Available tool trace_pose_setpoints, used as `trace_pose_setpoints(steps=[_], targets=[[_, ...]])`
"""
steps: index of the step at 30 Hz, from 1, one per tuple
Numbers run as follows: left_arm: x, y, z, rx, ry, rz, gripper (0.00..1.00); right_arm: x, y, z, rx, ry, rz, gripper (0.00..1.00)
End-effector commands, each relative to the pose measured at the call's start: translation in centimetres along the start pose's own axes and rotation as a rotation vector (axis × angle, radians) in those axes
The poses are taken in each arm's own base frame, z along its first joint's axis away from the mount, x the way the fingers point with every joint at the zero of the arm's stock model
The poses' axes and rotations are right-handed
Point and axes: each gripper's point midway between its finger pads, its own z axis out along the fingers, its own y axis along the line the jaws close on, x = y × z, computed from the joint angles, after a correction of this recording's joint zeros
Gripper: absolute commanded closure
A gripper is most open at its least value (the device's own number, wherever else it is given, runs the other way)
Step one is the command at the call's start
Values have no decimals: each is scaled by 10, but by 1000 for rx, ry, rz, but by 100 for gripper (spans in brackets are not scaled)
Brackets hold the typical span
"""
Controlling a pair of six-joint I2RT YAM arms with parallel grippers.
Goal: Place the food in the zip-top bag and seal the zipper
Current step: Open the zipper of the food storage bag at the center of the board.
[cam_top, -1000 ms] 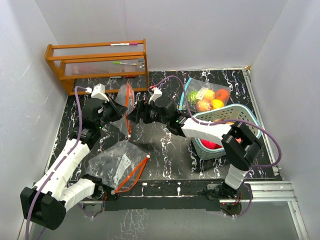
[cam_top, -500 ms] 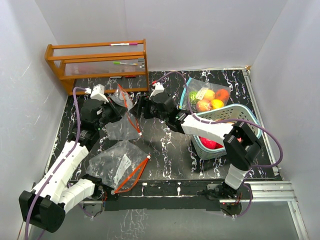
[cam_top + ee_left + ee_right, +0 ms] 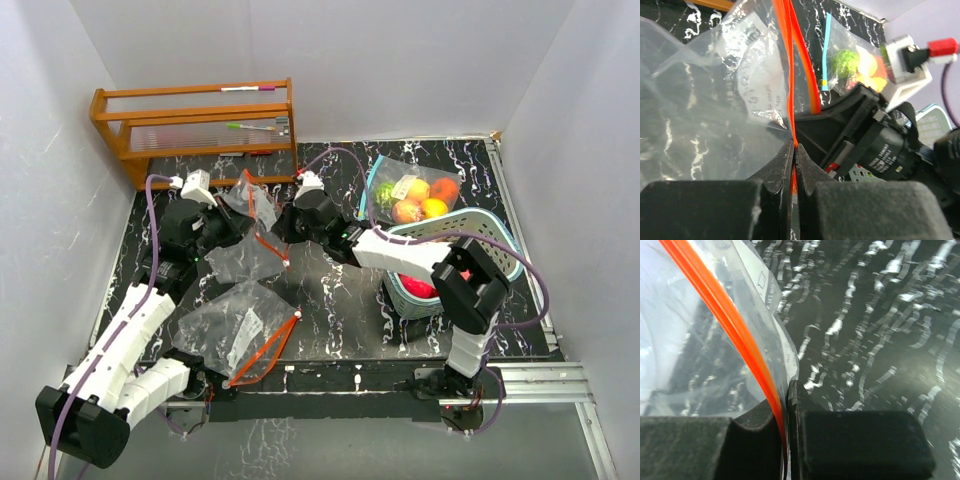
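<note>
A clear zip-top bag (image 3: pixel 243 258) with an orange zipper (image 3: pixel 266 240) hangs between my two grippers at the middle left. My left gripper (image 3: pixel 238 218) is shut on the zipper strip (image 3: pixel 792 107). My right gripper (image 3: pixel 279 228) is shut on the same orange strip (image 3: pixel 735 325) from the other side. No food shows inside this bag. Red food (image 3: pixel 420 288) lies in the teal basket (image 3: pixel 490 232). More food (image 3: pixel 420 198) sits in a bag with a blue zipper behind the basket, and its green piece (image 3: pixel 846 59) shows in the left wrist view.
A second clear bag (image 3: pixel 238 335) with an orange zipper lies flat near the front left. A wooden rack (image 3: pixel 200 125) stands at the back left. White walls close the table on three sides.
My right gripper has moved left to the bag's zipper and shut on it. The bag, upright a second ago, now spreads lower between the grippers.
</note>
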Motion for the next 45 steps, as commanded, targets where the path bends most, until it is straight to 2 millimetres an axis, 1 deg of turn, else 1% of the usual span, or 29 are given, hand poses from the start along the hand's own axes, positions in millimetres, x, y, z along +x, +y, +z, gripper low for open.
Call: trace_pose_setpoints(steps=[1,2,4,8,10,11,13,16,18,21,24,26,28,30,32,34,35,38,42,45], targets=[[-18,7,-16,-80,-41,90,100,-43,-27,-43,215,-188,-21,92],[-20,18,-18,-138,-52,113,100,-48,-36,-55,265,-223,-21,92],[-23,33,-25,-217,-59,157,100,-58,-51,-77,346,-284,-23,92],[-30,52,-35,-337,-59,213,100,-69,-74,-111,476,-361,-15,92],[-31,56,-35,-371,-45,223,100,-72,-75,-122,484,-386,-1,92],[-31,54,-34,-362,-41,220,100,-74,-72,-124,464,-394,-3,92],[-25,45,-26,-298,-26,202,100,-76,-61,-125,401,-401,-7,92],[-23,23,-12,-181,-22,150,100,-75,-37,-119,264,-383,-33,92],[-21,9,-4,-103,-11,117,88,-75,-22,-116,184,-376,-46,92],[-20,-15,7,15,4,76,85,-73,-6,-112,126,-357,-70,92],[-21,-36,12,121,15,51,75,-75,2,-111,104,-357,-80,92],[-19,-47,13,184,29,41,66,-78,3,-112,107,-364,-79,92],[-18,-59,10,247,42,38,61,-79,1,-112,118,-369,-79,92],[-17,-70,6,310,56,34,51,-80,0,-112,132,-369,-87,92],[-13,-81,0,365,83,26,35,-81,-3,-110,149,-366,-93,92],[-8,-89,-6,396,112,17,8,-80,-5,-109,159,-366,-96,92],[-5,-91,-7,402,124,13,4,-80,-5,-108,161,-365,-97,92],[6,-94,-12,399,153,1,3,-81,-5,-107,165,-367,-98,92],[23,-90,-9,364,208,-4,3,-84,-2,-104,161,-369,-106,92],[34,-85,-3,299,224,2,3,-86,2,-101,162,-368,-119,92]])
